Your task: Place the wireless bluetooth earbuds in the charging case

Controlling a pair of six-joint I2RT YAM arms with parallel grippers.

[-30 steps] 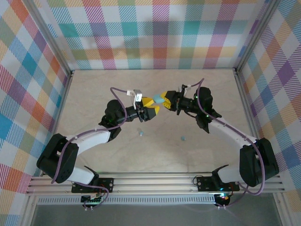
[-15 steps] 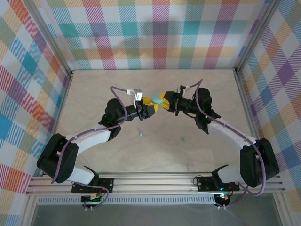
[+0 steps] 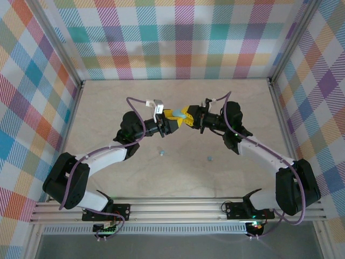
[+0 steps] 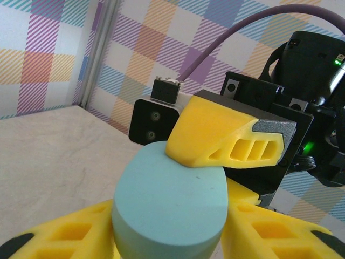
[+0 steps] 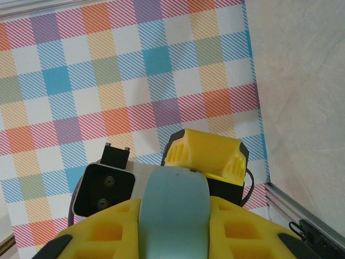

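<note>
Gripping the round light-blue charging case (image 4: 170, 199) with my right gripper as my left gripper (image 3: 174, 117) closes on it; tiny blue-grey earbuds (image 3: 161, 152) await insertion.

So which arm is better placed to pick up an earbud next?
Probably the left: the right end effector grips the charging case and the left end effector is still closing on it, but the left hangs nearer an earbud on the table.

Over the table (image 3: 242, 102) centre
Charging case (image 3: 183, 114) between my left gripper (image 3: 172, 120) and right gripper (image 3: 190, 116); left earbud (image 3: 161, 152), right earbud (image 3: 209, 158) nearer the near edge.
</note>
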